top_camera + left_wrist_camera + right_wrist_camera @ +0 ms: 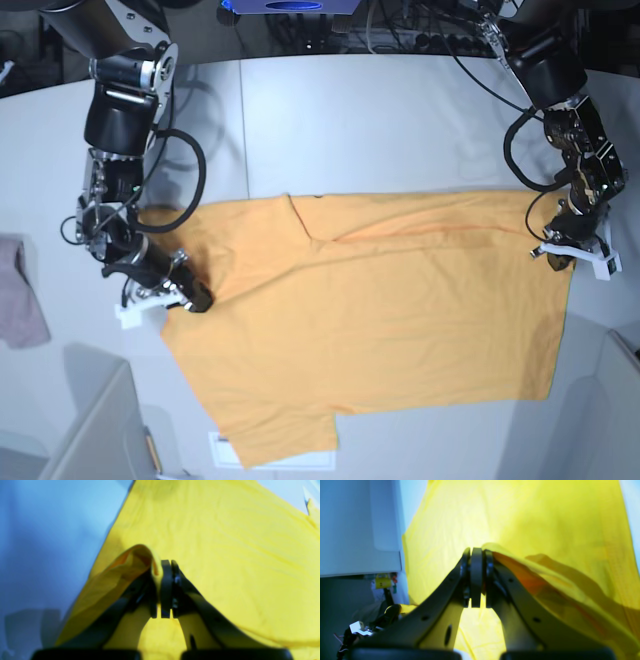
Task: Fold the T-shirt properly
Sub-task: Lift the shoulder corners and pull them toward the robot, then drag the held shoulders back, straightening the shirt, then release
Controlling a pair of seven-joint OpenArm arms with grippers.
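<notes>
Left wrist view: left gripper fully closed, pinching a raised fold of the T-shirt at its edge; cloth peaks left of the pads.

Right wrist view: right gripper closed too, T-shirt edge clamped, fabric draping off to the right.

Base view: T-shirt lies spread mid-tabletop, me holding its left and right edges, right gripper and left gripper. Thin, limp, light fabric; it'll sag and wrinkle, so I'd grip hems or corners. Pink cloth sits far left.

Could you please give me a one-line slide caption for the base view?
Both end effectors, left and right, pinch opposite edges of the T-shirt spread on the table.
</notes>
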